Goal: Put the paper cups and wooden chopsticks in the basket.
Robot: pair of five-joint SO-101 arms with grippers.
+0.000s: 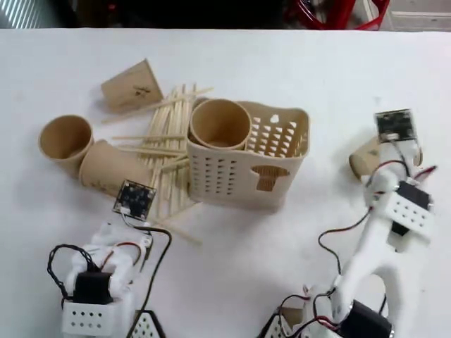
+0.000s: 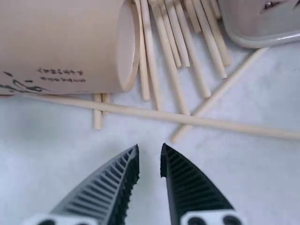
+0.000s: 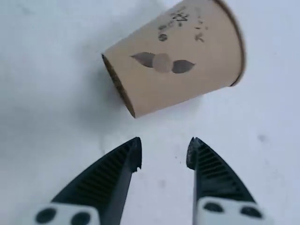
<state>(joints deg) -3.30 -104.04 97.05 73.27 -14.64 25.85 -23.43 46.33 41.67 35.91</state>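
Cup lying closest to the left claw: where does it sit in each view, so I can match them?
High view: the cup lies left of the basket, beside the chopsticks.
Left wrist view: same cup, just beyond the left claw.
Right wrist view: a different cup lies ahead of the right claw.
Shared landmark: the chopsticks between cup and basket, in the high and left wrist views.

Beyond the white table [image 1: 239, 257] stands a red tubular frame [image 1: 313, 15] on dark floor.
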